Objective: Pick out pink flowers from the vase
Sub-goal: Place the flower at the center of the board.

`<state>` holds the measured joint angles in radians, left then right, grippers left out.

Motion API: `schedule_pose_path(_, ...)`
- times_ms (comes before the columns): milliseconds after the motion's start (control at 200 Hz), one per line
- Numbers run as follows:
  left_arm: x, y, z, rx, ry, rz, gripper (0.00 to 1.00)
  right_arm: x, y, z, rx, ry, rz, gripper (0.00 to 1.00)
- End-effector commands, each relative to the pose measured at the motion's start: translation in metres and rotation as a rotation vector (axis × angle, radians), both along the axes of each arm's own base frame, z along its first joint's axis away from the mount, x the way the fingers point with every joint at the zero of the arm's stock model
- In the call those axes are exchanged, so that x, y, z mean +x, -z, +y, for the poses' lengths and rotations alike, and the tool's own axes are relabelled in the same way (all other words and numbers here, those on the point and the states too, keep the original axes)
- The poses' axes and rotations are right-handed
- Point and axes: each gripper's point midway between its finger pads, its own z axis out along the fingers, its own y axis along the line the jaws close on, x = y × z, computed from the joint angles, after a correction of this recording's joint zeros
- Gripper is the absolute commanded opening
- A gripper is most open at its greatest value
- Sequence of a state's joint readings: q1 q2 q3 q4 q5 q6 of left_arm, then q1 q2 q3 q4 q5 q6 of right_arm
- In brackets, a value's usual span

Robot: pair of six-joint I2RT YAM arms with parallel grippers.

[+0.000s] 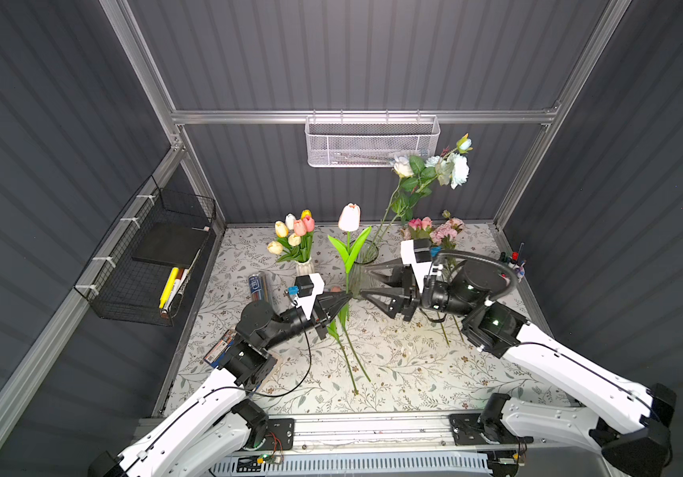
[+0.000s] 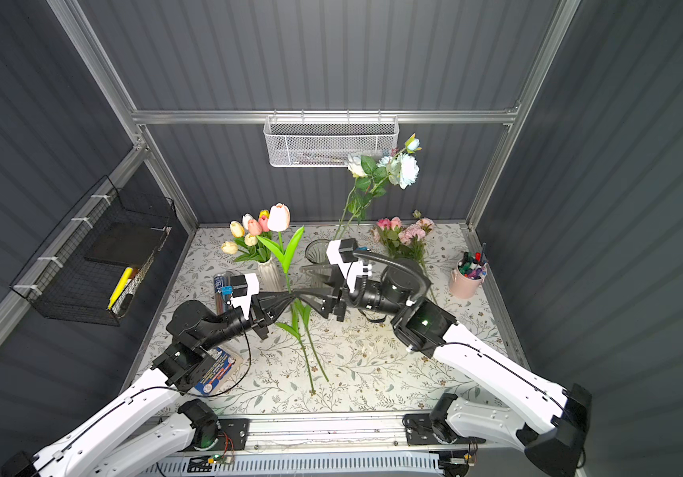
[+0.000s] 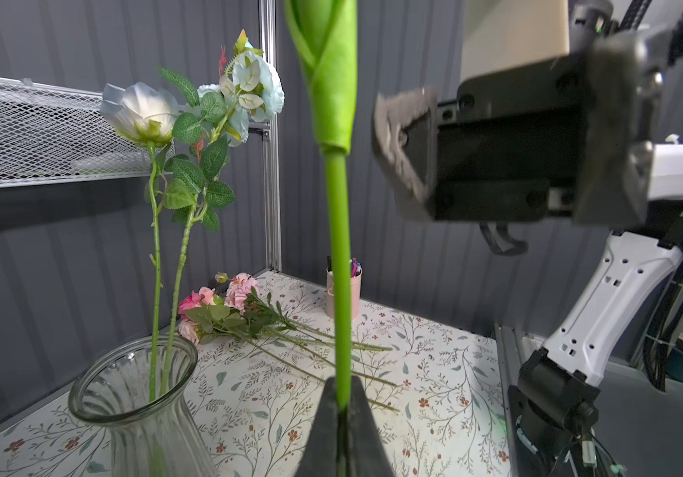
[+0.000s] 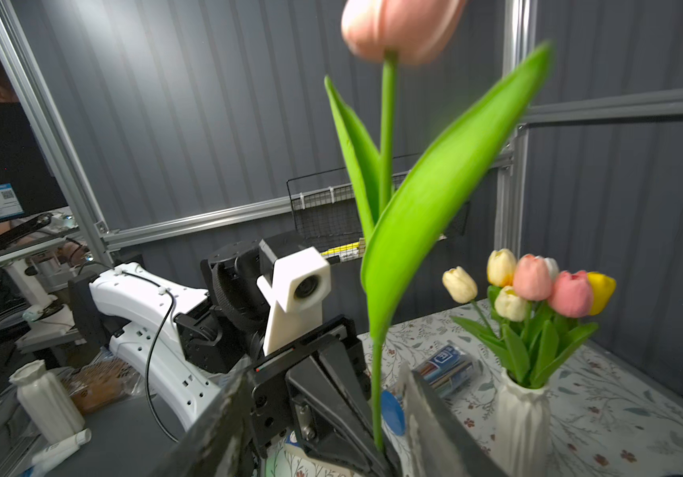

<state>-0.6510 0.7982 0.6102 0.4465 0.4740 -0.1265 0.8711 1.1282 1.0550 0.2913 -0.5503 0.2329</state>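
A pale pink tulip [image 1: 349, 217] [image 2: 279, 217] [image 4: 401, 29] stands upright above the table's middle. My left gripper [image 1: 346, 298] [image 2: 290, 296] [image 3: 341, 396] is shut on its green stem [image 3: 339, 247]. Just right of that stem, my right gripper [image 1: 366, 282] [image 2: 302, 283] [image 4: 323, 388] is open, its fingers apart on either side and not touching. Behind them the glass vase [image 1: 366, 252] [image 3: 133, 371] holds white and pale blue roses [image 1: 455, 169]. Several pink flowers [image 1: 438, 231] [image 3: 224, 297] lie on the table at the back right.
A white vase [image 1: 304, 266] [image 4: 521, 413] of yellow, white and pink tulips stands back left. Green stems [image 1: 352, 355] run from under the left gripper toward the front. A pink pen cup [image 2: 465, 281] is far right, a clear pen tube [image 1: 258, 287] left.
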Motion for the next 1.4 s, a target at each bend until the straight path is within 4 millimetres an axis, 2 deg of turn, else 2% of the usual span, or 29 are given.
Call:
schedule_pose_path(0,-0.006,-0.016,0.000,-0.068,0.035,-0.020,0.00,-0.002,0.001,0.014,0.016,-0.026,0.031,0.57)
schedule_pose_path(95,-0.008,-0.016,0.000,-0.068,0.050,-0.020,0.00,0.005,0.004,0.022,0.024,-0.018,0.047,0.52)
schedule_pose_path(190,-0.011,-0.015,0.001,-0.071,0.053,-0.023,0.00,0.008,0.002,0.021,0.035,-0.002,0.045,0.47)
schedule_pose_path(205,-0.011,-0.015,0.001,-0.071,0.053,-0.023,0.00,0.012,0.011,0.027,0.016,0.001,0.061,0.46)
schedule_pose_path(240,-0.011,-0.014,0.002,-0.072,0.053,-0.024,0.00,0.015,0.014,0.029,0.011,0.008,0.066,0.46)
schedule_pose_path(455,-0.015,-0.010,0.001,-0.067,0.070,-0.023,0.00,0.023,0.022,0.028,-0.012,0.059,0.058,0.45)
schedule_pose_path(615,-0.017,-0.009,0.001,-0.063,0.080,-0.024,0.00,0.028,0.026,0.024,-0.024,0.100,0.052,0.40)
schedule_pose_path(795,-0.017,-0.008,0.001,-0.066,0.083,-0.024,0.00,0.029,0.029,0.026,-0.032,0.094,0.066,0.23)
schedule_pose_path(956,-0.018,-0.007,-0.001,-0.054,0.096,-0.016,0.00,0.027,0.030,0.029,-0.035,0.075,0.059,0.00)
schedule_pose_path(996,-0.018,-0.006,-0.002,-0.050,0.096,-0.013,0.00,0.027,0.029,0.028,-0.034,0.079,0.053,0.00)
schedule_pose_path(1021,-0.018,-0.006,-0.002,-0.046,0.095,-0.012,0.06,0.027,0.028,0.028,-0.032,0.081,0.048,0.00)
schedule_pose_path(1106,-0.016,-0.001,-0.002,-0.015,0.085,-0.004,0.39,0.029,0.024,0.025,-0.027,0.100,0.033,0.00)
schedule_pose_path(1161,-0.016,0.002,-0.001,0.005,0.075,0.001,0.51,0.028,0.023,0.023,-0.037,0.112,0.017,0.00)
schedule_pose_path(1261,-0.015,0.008,0.005,0.037,0.035,0.001,0.59,0.030,0.037,0.022,-0.124,0.127,-0.011,0.00)
schedule_pose_path(1286,-0.015,0.009,0.008,0.046,0.017,-0.003,0.60,0.026,0.032,0.015,-0.132,0.134,-0.034,0.00)
schedule_pose_path(1396,-0.008,0.015,0.027,0.106,-0.120,-0.030,0.60,0.039,0.068,0.004,-0.306,0.226,0.012,0.00)
